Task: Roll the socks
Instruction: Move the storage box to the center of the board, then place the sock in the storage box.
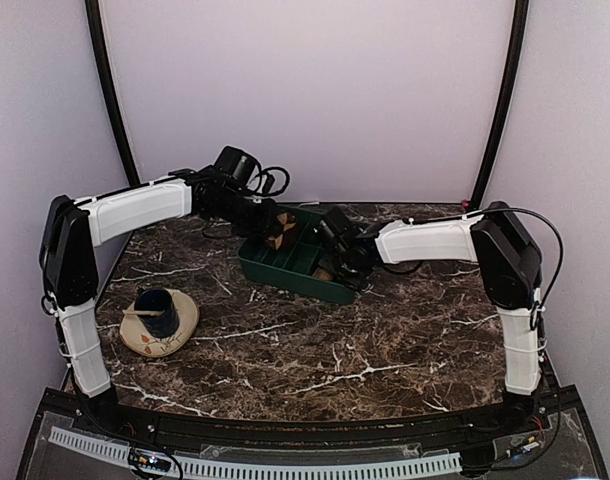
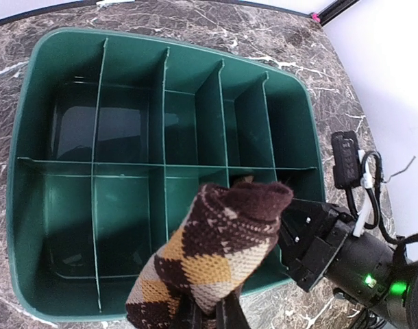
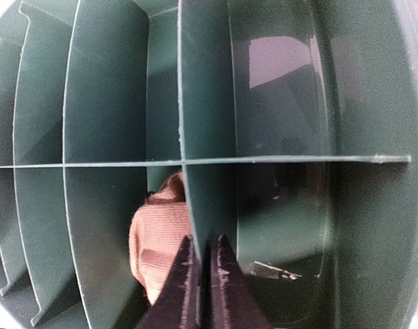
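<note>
My left gripper [image 2: 210, 312] pinched the rolled check sock [image 2: 216, 250] above the green tray [image 2: 31, 137]. My right gripper [image 3: 203, 274], jaws pressed together, sat beside the tan sock [image 3: 157, 250] in the compartment next to an end one. One stowed, I reckoned; one left.

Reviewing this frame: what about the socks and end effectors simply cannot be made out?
- Left wrist view: the diamond-check sock is cut off at the bottom edge and covers most of the left end effector.
- Right wrist view: a divider of the green tray and the right end effector hide part of the tan sock.
- Top view: both socks are too small to judge in detail, and the tray hides part of the tan sock.
</note>
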You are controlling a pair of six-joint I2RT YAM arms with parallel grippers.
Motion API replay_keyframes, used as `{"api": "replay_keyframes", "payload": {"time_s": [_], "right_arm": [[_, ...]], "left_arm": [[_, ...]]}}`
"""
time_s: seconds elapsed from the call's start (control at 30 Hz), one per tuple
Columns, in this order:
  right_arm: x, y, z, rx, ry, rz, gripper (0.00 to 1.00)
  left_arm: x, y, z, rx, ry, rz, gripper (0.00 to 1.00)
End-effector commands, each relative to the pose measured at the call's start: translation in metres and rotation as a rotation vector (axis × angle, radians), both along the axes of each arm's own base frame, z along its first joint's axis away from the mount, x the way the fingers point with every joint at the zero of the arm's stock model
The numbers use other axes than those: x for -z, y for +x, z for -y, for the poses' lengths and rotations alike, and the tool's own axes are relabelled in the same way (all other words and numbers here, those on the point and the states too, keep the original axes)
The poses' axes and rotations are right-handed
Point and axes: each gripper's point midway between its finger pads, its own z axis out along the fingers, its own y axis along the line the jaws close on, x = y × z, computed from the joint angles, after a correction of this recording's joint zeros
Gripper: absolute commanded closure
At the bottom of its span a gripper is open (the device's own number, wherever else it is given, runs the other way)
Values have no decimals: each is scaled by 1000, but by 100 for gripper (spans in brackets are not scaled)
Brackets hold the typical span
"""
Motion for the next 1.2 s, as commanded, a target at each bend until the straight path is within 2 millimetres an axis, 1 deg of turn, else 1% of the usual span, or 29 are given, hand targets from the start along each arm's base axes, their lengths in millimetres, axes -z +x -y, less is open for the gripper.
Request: {"api": "replay_keyframes", "payload": {"time_s": [0.0, 0.13, 0.3, 0.47, 0.53, 0.67, 0.77, 0.8, 0.83, 0.9, 1.0, 1.17], "right_arm": [[-6, -9, -14, 76, 116, 7, 92], [-17, -10, -15, 76, 112, 42, 87], [-21, -12, -11, 60, 114, 66, 80], [-24, -14, -2, 63, 98, 84, 76], [-28, -14, 0, 60, 99, 96, 75], [-45, -11, -1, 44, 101, 132, 72], [-57, -8, -2, 35, 96, 157, 66], [-59, -7, -2, 31, 95, 162, 13], [-62, -6, -3, 28, 99, 168, 2], [-66, -6, -5, 19, 103, 175, 0], [-70, -6, -7, 9, 106, 181, 0], [-84, -6, -6, 3, 101, 212, 0]], "left_arm": [[4, 7, -15, -53, 72, 20, 100], [9, 11, -17, -83, 84, 16, 100], [11, 16, -16, -103, 105, 23, 100], [17, 18, -13, -99, 137, 33, 100], [19, 20, -16, -106, 160, 44, 100], [26, 20, -18, -102, 184, 40, 100], [29, 21, -22, -110, 205, 45, 100], [29, 22, -22, -111, 212, 48, 100], [29, 22, -23, -111, 216, 52, 100], [30, 15, -12, -86, 221, 58, 100], [35, 14, -9, -78, 231, 57, 100], [41, 12, -6, -70, 247, 55, 100]]}}
